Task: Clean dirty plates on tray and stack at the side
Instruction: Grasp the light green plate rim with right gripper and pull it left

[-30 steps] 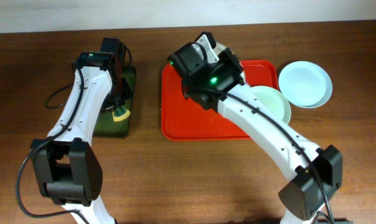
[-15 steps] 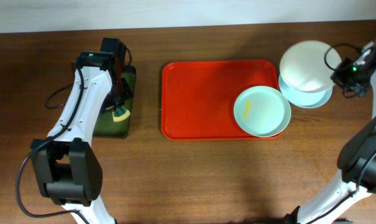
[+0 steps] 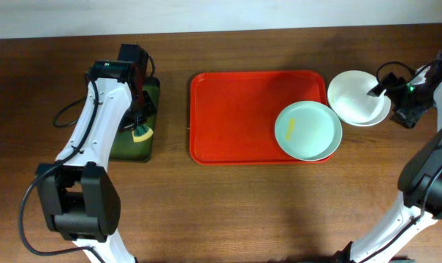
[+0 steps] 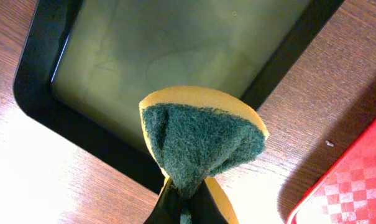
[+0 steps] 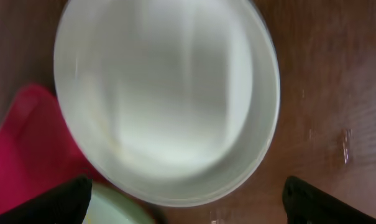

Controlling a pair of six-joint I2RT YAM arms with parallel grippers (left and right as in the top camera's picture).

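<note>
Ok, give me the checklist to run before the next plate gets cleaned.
1. White plate stacked on blue plate beside the tray: ok.
2. Right gripper open: ok.
3. Sponge clamped in left gripper: ok.
4. Mint plate on the tray is clean: not ok, yellow smear shows.
5. White plate wiped fully clean: cannot tell, right wrist view is blurred.

The wooden counter (image 3: 228, 212) carries the red tray (image 3: 235, 117) at centre, a dark green tray (image 3: 122, 148) (black-rimmed) to its left, and stacked plates (image 3: 356, 98) just right.
</note>
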